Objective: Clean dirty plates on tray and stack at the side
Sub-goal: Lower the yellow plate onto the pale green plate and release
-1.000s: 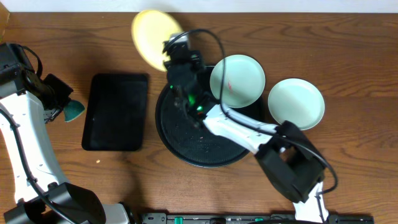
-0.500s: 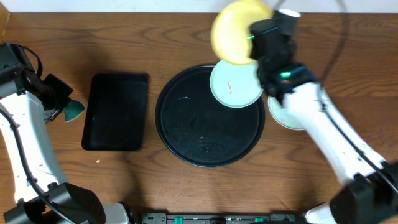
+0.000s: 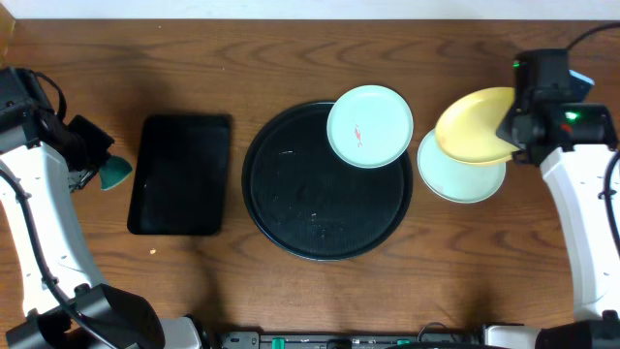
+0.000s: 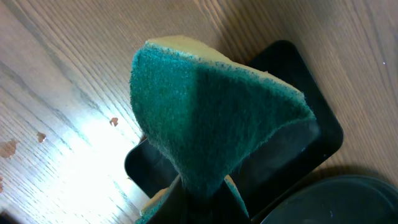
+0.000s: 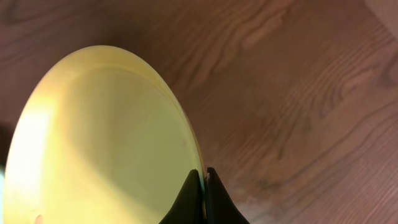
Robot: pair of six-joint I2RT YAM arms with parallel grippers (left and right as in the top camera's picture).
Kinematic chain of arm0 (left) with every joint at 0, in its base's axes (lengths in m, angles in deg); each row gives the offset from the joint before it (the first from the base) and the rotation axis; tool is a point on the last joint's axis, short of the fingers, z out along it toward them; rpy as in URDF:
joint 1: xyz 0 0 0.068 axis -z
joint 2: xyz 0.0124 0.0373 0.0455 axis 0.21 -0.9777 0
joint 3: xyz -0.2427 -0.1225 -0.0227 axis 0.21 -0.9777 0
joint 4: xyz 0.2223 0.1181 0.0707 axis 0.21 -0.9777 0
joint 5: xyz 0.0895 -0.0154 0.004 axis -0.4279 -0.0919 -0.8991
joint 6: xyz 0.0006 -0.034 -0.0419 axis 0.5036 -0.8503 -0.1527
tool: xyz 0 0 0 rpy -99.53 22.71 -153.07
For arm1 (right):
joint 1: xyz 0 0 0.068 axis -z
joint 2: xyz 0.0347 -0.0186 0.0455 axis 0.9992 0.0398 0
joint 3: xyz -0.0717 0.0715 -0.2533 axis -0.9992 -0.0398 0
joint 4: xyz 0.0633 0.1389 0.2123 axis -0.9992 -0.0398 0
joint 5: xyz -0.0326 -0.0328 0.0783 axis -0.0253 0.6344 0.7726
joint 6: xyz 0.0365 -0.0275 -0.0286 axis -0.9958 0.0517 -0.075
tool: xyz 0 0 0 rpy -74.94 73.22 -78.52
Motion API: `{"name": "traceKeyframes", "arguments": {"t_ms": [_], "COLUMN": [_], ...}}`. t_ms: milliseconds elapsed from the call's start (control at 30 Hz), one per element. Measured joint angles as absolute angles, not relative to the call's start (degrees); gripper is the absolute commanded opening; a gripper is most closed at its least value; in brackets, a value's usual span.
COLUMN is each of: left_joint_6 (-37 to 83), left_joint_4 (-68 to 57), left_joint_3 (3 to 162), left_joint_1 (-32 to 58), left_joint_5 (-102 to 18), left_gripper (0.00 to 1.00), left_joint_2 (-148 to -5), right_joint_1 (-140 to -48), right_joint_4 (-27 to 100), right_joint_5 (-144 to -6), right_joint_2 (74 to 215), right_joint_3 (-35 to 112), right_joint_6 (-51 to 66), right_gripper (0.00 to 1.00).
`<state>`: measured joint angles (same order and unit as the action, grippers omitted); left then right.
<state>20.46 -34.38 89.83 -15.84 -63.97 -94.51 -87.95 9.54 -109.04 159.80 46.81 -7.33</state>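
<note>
Yellow plate (image 3: 473,127): held up in the air, tipped, just above the blue-green plate (image 3: 463,180) that lies on the table right of the tray (image 3: 291,199).
Right gripper (image 5: 202,179): pinching the yellow plate by its rim, fingers pressed close together.
Left gripper (image 3: 97,173): pinching a green sponge (image 4: 211,118) beside the small black tray (image 3: 181,174).
How it handles: it looks like light, stiff, smooth plastic, so it may slip. The thin rim is the best place to hold it.
Which way: round, so it has no long side. Its hollow face looks up, leaning a bit.
Smeared plate (image 3: 369,126): sits on the tray's far right edge, red mark up.
</note>
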Motion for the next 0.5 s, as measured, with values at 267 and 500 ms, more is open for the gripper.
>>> {"name": "traceKeyframes", "arguments": {"t_ms": [267,500], "left_joint_6": [20.5,20.5], "left_joint_4": [-34.4,-34.4], "left_joint_3": [89.8,89.8], "left_joint_1": [-15.8,-15.8], "left_joint_5": [-63.9,-63.9], "left_gripper": [0.07,0.07], "left_joint_2": [-94.5,-94.5], "right_joint_1": [-80.8,-80.8], "right_joint_4": [20.5,29.5], "right_joint_5": [-97.8,-93.7], "right_joint_2": [159.7,159.8], "right_joint_3": [36.9,25.9], "right_joint_6": [1.7,4.5], "right_gripper": [0.01,0.01]}}
